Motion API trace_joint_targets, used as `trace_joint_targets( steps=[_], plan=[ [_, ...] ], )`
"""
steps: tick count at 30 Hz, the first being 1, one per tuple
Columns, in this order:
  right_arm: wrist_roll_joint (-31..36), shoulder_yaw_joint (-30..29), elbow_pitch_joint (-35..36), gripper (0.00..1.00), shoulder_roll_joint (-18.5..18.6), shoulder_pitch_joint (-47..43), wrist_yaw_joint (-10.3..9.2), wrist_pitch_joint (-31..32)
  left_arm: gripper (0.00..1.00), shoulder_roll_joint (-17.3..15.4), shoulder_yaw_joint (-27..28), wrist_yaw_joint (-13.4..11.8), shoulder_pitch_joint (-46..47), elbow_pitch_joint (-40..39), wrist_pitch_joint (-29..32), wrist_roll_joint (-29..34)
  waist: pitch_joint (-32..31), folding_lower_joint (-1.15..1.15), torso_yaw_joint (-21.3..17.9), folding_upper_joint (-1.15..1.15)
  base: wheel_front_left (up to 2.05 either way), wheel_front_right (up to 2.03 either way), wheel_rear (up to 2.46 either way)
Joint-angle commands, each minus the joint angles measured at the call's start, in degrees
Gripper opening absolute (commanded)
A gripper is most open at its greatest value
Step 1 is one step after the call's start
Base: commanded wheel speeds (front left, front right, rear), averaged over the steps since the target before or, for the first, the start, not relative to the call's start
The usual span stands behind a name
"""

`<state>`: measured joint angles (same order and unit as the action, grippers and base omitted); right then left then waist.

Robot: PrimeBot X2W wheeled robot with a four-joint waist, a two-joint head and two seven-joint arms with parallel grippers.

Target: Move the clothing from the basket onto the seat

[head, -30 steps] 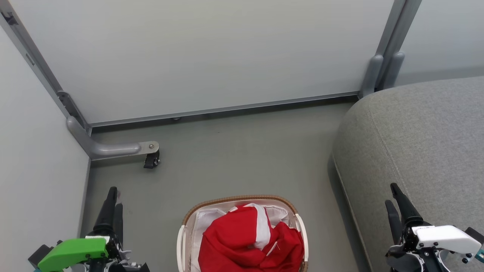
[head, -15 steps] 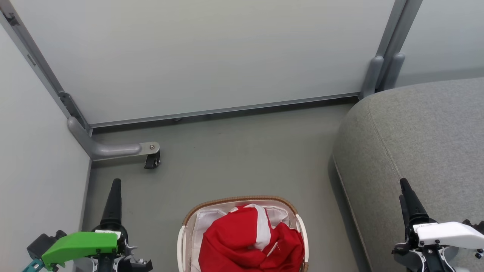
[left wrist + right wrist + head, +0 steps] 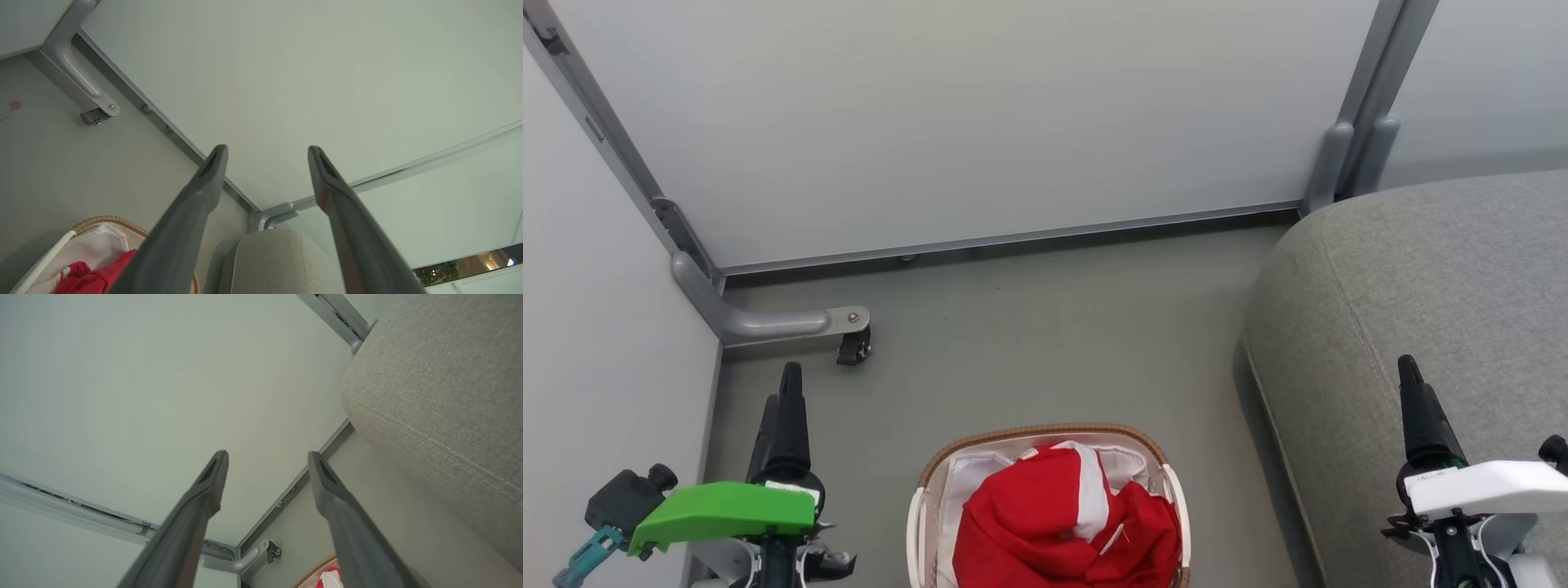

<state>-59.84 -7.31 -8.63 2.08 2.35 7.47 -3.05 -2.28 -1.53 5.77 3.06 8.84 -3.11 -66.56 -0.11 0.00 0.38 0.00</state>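
Observation:
The clothing (image 3: 1045,523), bright red with a broad white stripe, is heaped in the basket (image 3: 1045,429) at the bottom centre of the head view. The grey seat (image 3: 1429,278) fills the right side. My left gripper (image 3: 789,377) hovers over the floor left of the basket, and its fingers (image 3: 212,171) stand apart and open. My right gripper (image 3: 1407,367) is above the seat's front edge, right of the basket, open with nothing between its fingers (image 3: 327,477). In the left wrist view the basket's rim (image 3: 107,220) and red cloth (image 3: 88,281) sit at the lower left.
Pale partition panels (image 3: 980,114) close off the back and left. A grey bracket with a black caster (image 3: 851,347) juts onto the floor near my left gripper. Grey floor (image 3: 1054,327) lies between basket, panels and seat.
Both grippers have moved forward, up the head view, and turned so their fingers line up edge-on. The clothing and basket have not moved.

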Motion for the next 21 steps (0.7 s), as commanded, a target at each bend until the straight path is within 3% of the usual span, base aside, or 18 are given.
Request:
trace_joint_targets(
  steps=[1,11,21],
  plan=[
    [3.3,0.1,1.6,1.00,0.4,-0.1,0.01,-0.7,1.00,-0.4,-0.3,-0.4,1.1,-1.3,-0.6,2.7,0.0,0.00,0.0,0.00,0.00,0.00,0.00],
    [15.9,2.2,2.4,1.00,0.5,-1.3,0.02,-2.5,1.00,-0.4,-1.6,-1.2,0.2,-1.1,-2.5,14.4,0.0,0.00,0.1,0.00,0.00,0.00,0.00],
    [24.2,2.7,1.6,1.00,0.6,-1.8,0.02,-4.2,1.00,-0.5,-2.4,-1.5,-0.8,0.3,-4.1,23.8,0.0,0.00,0.1,0.00,0.00,0.00,0.00]
  ],
)
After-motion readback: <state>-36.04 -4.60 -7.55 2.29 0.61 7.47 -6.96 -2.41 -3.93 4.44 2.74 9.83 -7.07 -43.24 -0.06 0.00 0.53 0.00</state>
